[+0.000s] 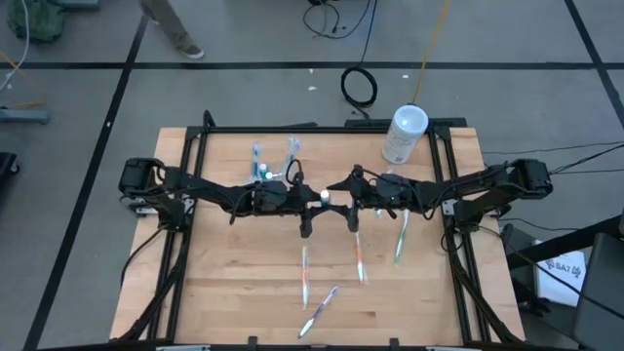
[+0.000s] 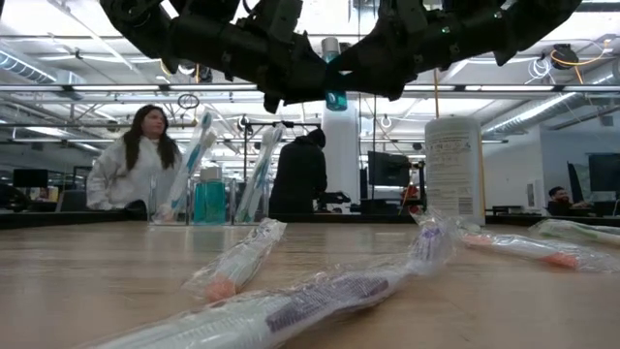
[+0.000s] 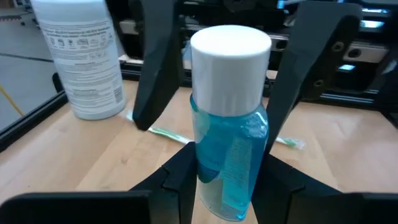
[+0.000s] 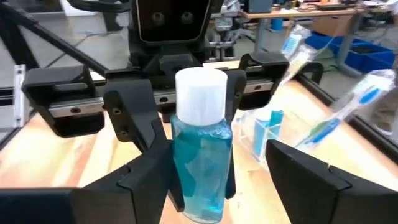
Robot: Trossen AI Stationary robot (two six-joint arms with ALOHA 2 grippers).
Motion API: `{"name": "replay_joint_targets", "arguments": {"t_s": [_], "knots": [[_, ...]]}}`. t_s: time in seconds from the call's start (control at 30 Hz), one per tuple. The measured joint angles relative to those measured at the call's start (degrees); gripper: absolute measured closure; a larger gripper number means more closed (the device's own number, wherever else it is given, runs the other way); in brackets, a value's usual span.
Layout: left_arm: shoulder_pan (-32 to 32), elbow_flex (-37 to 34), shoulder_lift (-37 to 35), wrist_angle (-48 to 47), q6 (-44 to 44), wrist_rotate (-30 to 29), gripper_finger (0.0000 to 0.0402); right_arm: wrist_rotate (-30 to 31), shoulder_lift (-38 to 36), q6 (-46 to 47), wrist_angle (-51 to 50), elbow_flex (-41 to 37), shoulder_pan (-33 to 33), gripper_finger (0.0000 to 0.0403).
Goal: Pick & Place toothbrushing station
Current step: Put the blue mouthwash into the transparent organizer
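A small bottle of blue liquid with a white cap (image 3: 229,56) hangs upright over the middle of the table, well above it (image 2: 335,97). My left gripper (image 1: 314,199) is shut on it. My right gripper (image 4: 224,180) faces it from the table's right side and is open, with one finger on each side of the bottle. The toothbrushing station, a clear cup (image 1: 263,168) with toothbrushes sticking out of it, stands on its base at the far left (image 4: 268,132). My left gripper pinches the bottle's body (image 3: 205,168) below the cap, between its two fingers. The fingers come in level from the table's left. The bottle stands upright and is lifted clear of the table. My right gripper's one finger (image 4: 155,174) stands right beside the bottle; whether it touches, I cannot tell.
A tall white canister (image 1: 404,133) stands at the far right of the table. Several wrapped toothbrushes (image 1: 359,255) lie on the wood in front of the grippers, toward the near edge. People stand in the room behind the table (image 2: 136,160).
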Motion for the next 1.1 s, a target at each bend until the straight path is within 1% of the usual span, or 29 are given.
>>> {"name": "replay_joint_targets", "arguments": {"t_s": [0.07, 0.13, 0.33, 0.5, 0.6, 0.93, 1.1], "knots": [[-0.1, 0.0, 0.0, 0.38, 0.21, 0.71, 0.0279, -2.23, 0.0, 0.0, 0.39, 0.0, -0.02, 0.0144], [-0.1, 0.01, 0.0, 1.11, 0.51, 2.64, 0.0279, -3.62, 0.15, 0.04, 1.59, 0.0, -0.02, 0.0141], [-0.1, -0.04, 0.04, 3.61, 1.98, 4.99, 0.0279, -4.53, 0.31, 0.26, 2.9, 0.0, -0.04, 0.014], [-0.19, -0.02, 0.04, 4.19, 2.75, 5.37, 0.0279, -9.51, 0.44, 0.48, 4.92, 0.0, -0.07, 0.0143], [-0.16, 0.04, 0.04, 4.84, 2.99, 5.22, 0.0279, -11.48, 0.44, 2.13, 5.78, 0.0, -0.07, 0.0155], [-0.52, 0.04, 0.07, 6.04, 6.12, 4.87, 0.0279, -10.99, 0.39, 2.67, 5.71, 0.0, -0.07, 0.0226], [-0.51, 0.02, 0.11, 6.3, 6.58, 4.62, 0.0279, -10.91, 0.35, 2.83, 5.77, 0.0, -0.09, 0.024]]}}
